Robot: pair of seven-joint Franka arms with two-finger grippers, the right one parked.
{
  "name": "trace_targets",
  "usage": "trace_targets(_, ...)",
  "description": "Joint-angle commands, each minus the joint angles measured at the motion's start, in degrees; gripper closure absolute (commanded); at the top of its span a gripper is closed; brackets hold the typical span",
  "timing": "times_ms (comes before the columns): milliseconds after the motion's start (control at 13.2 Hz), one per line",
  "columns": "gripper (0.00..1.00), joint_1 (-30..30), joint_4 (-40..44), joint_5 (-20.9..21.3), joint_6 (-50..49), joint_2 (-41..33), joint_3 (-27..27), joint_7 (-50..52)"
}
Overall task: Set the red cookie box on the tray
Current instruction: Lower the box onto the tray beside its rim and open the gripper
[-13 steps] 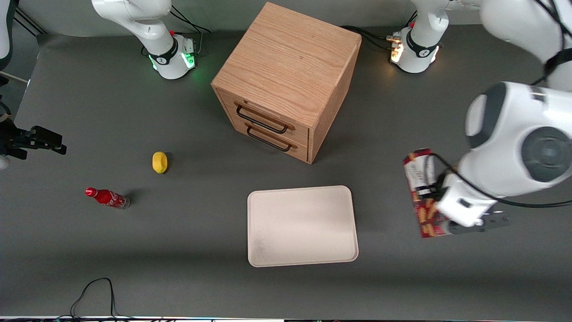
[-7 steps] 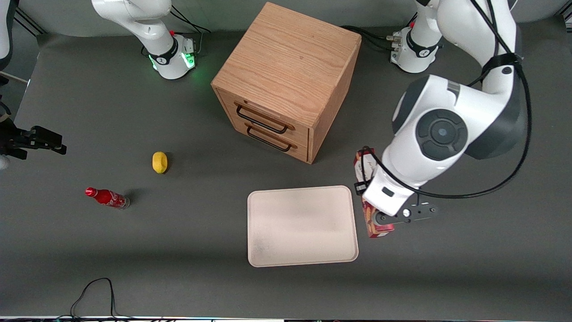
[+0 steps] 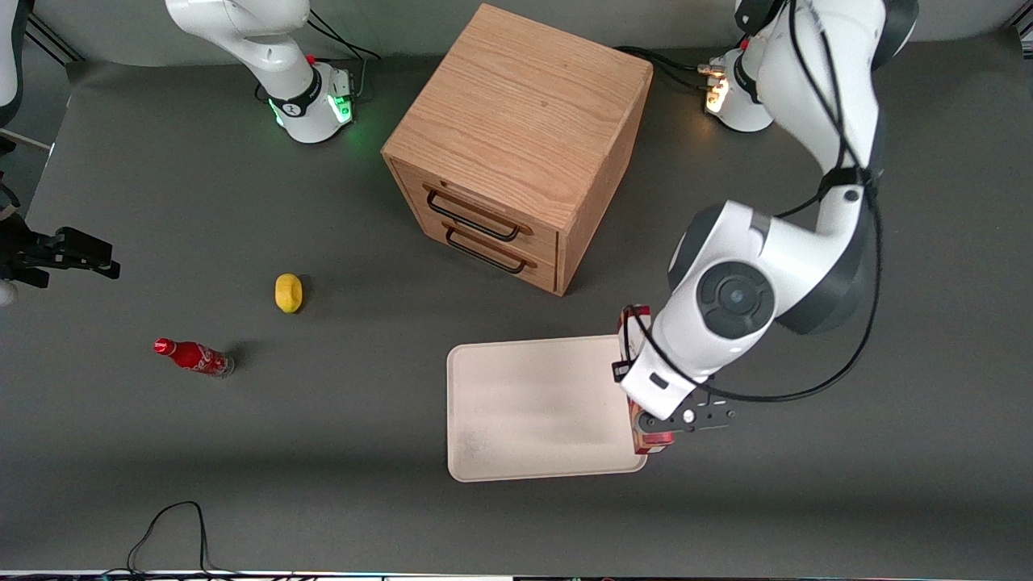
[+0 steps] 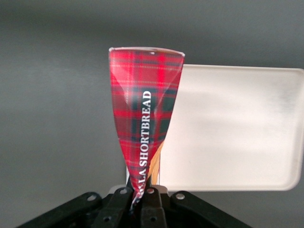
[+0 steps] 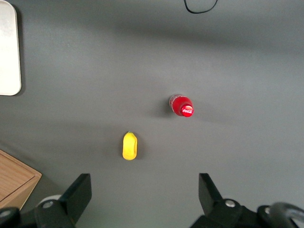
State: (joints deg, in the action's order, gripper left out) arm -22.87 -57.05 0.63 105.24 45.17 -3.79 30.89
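Front view: my gripper [image 3: 650, 420], clamped on the cookie box [image 3: 643, 440], has carried it from the working arm's end to the tray [image 3: 533, 403] edge; I still need it over the middle.

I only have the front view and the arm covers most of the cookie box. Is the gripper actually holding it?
Observer: Yes. In the wrist view the gripper is shut on the red cookie box, pinching one end so hard that the carton is crushed to a narrow wedge there.
Operator: Is the box over the tray yet?
Observer: Only at the edge. From the wrist camera the box overlaps just the tray's edge strip; most of the tray is bare beside it.
Operator: Anything printed on the side I can't see?
Observer: White lettering ending in "SHORTBREAD" runs along the tartan face.
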Motion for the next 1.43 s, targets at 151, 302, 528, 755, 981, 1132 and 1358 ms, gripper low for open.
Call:
trace_targets(151,1.0,0.63,-4.83,0.42,9.53,3.77,0.1,-1.45)
trace_targets(302,1.0,0.54,-4.83,0.42,12.79,5.89,0.1,-0.84)
trace_targets(528,1.0,0.1,-4.83,0.42,12.97,7.12,0.19,0.56)
trace_targets(755,1.0,-0.07,-4.83,0.42,12.97,8.09,0.19,0.92)
trace_targets(981,1.0,-0.25,-4.83,0.42,13.06,8.88,0.19,2.85)
trace_targets(1132,1.0,-0.34,-5.09,0.33,14.2,9.15,0.19,2.94)
trace_targets(1358,0.96,-0.25,-5.09,0.51,14.21,9.15,0.19,2.42)
